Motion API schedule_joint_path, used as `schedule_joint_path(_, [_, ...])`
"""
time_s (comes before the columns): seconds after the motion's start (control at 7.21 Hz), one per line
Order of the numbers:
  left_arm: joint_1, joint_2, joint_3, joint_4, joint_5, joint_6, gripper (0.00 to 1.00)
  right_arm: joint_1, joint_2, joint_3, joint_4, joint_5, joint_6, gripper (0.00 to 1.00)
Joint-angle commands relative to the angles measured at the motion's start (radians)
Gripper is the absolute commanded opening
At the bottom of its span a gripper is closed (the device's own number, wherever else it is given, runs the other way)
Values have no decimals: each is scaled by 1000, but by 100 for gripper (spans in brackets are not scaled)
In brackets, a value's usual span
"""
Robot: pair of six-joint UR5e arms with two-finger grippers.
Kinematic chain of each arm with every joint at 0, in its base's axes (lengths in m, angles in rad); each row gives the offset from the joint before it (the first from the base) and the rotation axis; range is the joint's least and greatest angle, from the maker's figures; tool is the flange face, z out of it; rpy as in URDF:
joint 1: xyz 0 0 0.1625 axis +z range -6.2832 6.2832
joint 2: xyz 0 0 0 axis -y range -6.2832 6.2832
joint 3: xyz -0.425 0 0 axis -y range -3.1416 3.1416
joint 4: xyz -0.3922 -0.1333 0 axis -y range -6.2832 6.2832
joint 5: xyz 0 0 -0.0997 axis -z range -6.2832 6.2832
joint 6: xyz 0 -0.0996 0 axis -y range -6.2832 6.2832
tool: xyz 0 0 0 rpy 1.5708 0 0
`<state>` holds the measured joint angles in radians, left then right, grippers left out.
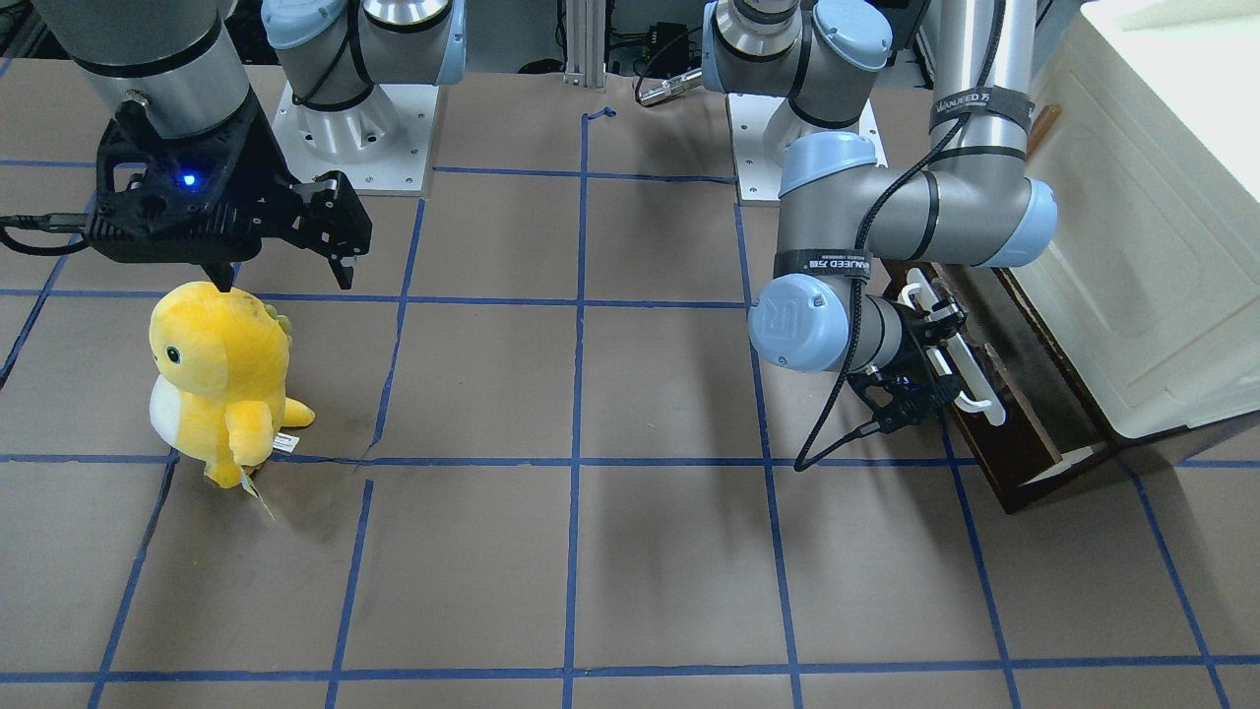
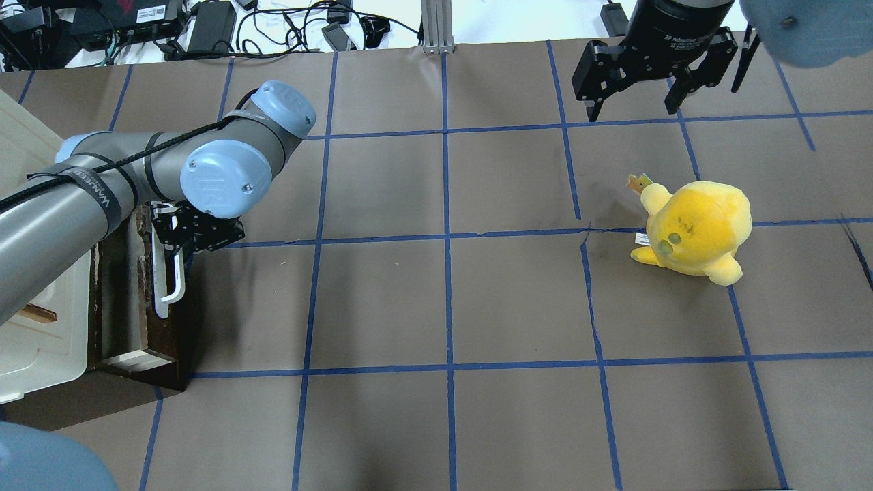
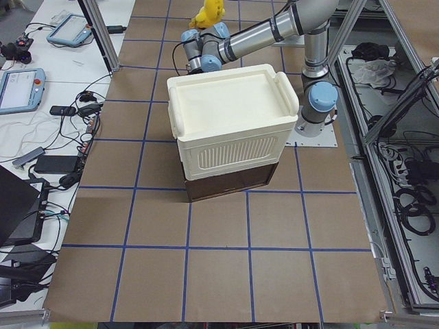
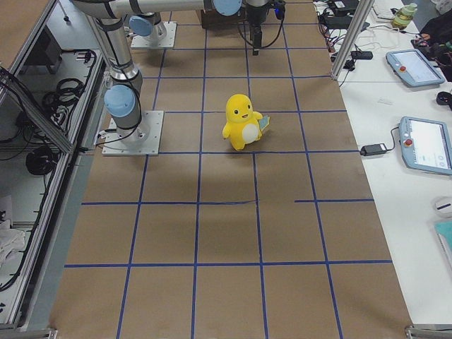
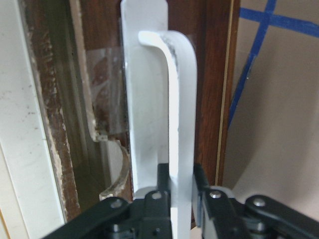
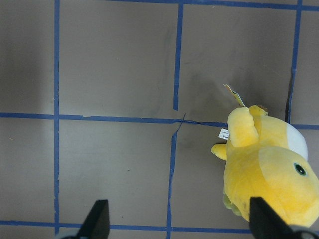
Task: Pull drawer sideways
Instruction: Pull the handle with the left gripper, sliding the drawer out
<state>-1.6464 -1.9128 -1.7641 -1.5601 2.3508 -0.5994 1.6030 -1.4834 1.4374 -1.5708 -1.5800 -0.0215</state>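
Note:
The drawer [image 2: 146, 286] has a dark brown front and a long white bar handle [image 2: 170, 276]. It sits under the cream-white cabinet [image 2: 41, 327] at the table's left and stands a little way out of it. My left gripper [image 2: 179, 239] is shut on the white handle, clear in the left wrist view [image 5: 180, 191]. The drawer also shows in the front view [image 1: 1024, 423], with the handle [image 1: 960, 364] and left gripper [image 1: 935, 345]. My right gripper [image 2: 634, 102] is open and empty, high above the table's far right, near a yellow plush toy [image 2: 696, 228].
The yellow plush toy [image 1: 217, 379] stands upright on the brown table with blue tape lines. The cabinet [image 3: 230, 127] is at the table's end. Cables and devices [image 2: 204, 27] lie beyond the far edge. The arm bases [image 1: 354, 128] are at the near edge.

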Motion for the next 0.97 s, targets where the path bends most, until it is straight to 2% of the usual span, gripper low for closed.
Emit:
schedule_joint_path(0.0, [-15, -5, 17, -12, -19, 0, 6, 0, 0, 0, 0, -2, 0, 100])
schedule_joint_path(0.83, [-78, -9, 28, -12, -22, 0, 8, 0, 0, 0, 0, -2, 0, 100])
